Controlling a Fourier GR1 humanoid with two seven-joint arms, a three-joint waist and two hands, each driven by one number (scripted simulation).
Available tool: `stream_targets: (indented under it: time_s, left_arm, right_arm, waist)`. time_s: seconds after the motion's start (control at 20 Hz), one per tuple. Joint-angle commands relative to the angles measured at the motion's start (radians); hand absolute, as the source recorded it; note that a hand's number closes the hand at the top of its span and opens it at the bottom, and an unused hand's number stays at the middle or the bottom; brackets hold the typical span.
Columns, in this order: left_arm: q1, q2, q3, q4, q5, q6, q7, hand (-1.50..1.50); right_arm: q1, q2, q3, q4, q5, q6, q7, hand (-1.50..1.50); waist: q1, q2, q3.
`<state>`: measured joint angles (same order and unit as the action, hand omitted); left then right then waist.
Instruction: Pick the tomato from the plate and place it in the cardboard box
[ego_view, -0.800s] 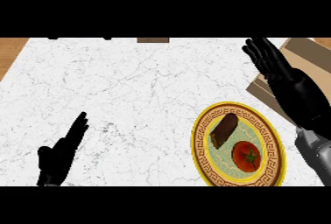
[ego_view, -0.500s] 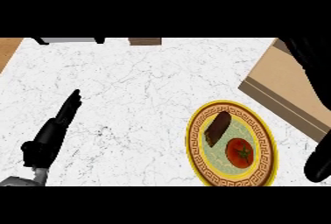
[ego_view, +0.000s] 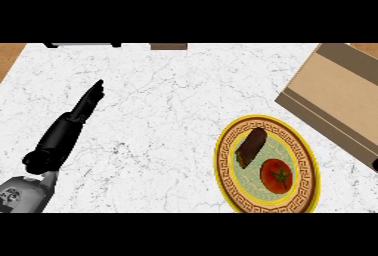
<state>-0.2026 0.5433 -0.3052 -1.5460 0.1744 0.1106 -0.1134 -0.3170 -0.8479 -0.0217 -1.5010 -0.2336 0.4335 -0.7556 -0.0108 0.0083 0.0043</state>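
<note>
Tomato (ego_view: 277, 175) unmoved on plate (ego_view: 227, 165); right hand gone.

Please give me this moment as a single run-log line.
tomato: on plate, untouched | cardboard box: right of plate | left hand: open, held above counter | right hand: barely visible at right edge
</note>
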Motion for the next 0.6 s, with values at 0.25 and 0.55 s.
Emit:
stream_targets:
  time_s: [0.25,0.55]
  left_arm:
    - [-0.033,-0.012,0.021,0.008,-0.006,-0.027,0.005,0.0]
    - [-0.043,-0.001,0.041,-0.011,0.002,-0.04,0.061,0.0]
  right_arm:
    - [0.089,-0.117,0.064,-0.051,0.368,-0.087,-0.319,-1.5]
    - [0.17,-0.234,0.132,-0.27,0.579,-0.187,-0.2,-1.5]
  waist:
    - [0.008,-0.007,-0.003]
    - [-0.008,-0.015,-0.004]
